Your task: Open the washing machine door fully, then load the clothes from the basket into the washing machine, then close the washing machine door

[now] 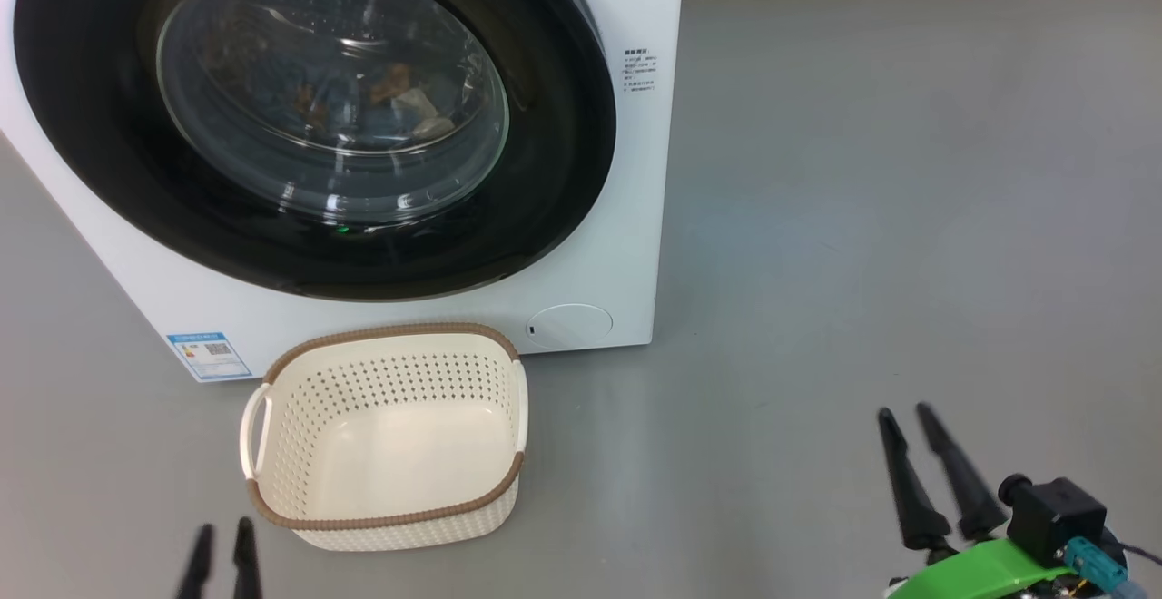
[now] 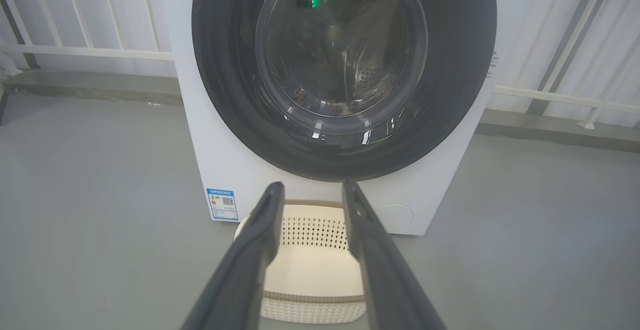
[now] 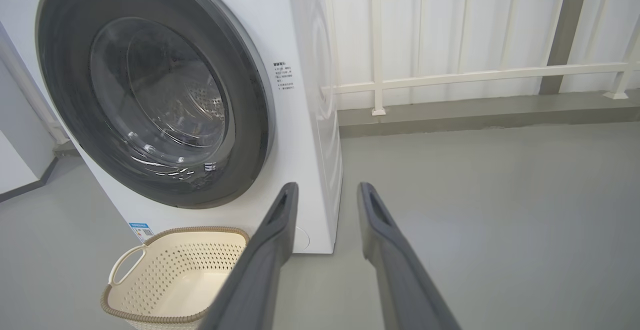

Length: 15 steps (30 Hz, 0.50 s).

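Looks basically done to me: washing machine door (image 1: 309, 118) shut, clothes (image 1: 390, 91) behind its glass, basket (image 1: 390, 331) empty. Left pincer (image 1: 224, 528) and right pincer (image 1: 905, 412) both spread, pinching nothing.

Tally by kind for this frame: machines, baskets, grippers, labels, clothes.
Washing machine: 1
Basket: 1, empty
Grippers: 2, left and right
Blue label: 1
Clothes: inside the machine, count unclear
Total: 5, clothes aside
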Tool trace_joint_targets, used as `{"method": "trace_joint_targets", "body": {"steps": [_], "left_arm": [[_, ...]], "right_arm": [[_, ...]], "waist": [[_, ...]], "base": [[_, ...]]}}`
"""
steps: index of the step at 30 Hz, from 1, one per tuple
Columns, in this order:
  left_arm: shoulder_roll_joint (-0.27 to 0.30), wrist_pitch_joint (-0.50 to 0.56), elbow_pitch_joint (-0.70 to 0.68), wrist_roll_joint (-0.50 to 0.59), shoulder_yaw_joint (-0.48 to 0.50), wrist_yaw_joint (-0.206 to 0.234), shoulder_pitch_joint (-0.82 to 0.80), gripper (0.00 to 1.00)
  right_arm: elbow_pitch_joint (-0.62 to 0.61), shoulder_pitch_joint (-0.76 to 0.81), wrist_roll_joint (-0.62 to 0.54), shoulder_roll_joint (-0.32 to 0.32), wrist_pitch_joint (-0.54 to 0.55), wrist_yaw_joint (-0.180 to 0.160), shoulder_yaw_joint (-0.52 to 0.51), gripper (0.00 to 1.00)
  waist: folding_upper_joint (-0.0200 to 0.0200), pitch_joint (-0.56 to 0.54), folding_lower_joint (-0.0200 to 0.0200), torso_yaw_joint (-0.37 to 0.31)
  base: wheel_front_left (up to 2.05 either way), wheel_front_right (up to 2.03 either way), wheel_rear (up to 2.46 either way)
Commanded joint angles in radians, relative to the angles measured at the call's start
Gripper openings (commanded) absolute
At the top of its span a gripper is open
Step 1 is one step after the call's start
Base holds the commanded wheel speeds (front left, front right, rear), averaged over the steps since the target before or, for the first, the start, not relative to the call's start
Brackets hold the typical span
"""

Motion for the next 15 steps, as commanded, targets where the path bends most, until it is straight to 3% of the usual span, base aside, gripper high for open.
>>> {"method": "trace_joint_targets", "body": {"steps": [1, 9, 15], "left_arm": [[-0.007, 0.001, 0.018, -0.001, -0.004, 0.0, 0.0, 0.0], [-0.016, 0.021, 0.05, -0.072, -0.004, -0.002, -0.015, 0.0], [-0.015, 0.038, 0.06, -0.139, -0.003, -0.005, -0.029, 0.0]], "right_arm": [[0.018, 0.003, 0.001, 0.001, 0.001, 0.0, 0.0, 0.0], [0.043, 0.006, 0.074, 0.001, 0.02, 0.0, -0.003, 0.0], [0.046, 0.001, 0.142, 0.001, 0.037, -0.001, -0.007, 0.0]], "waist": [[0.0, 0.0, 0.0, 0.0], [0.0, -0.002, 0.0022, 0.0], [0.0, 0.0, 0.0001, 0.0]], "base": [[0.0, 0.0, 0.0], [0.0, 0.0, 0.0], [0.0, 0.0, 0.0]]}}
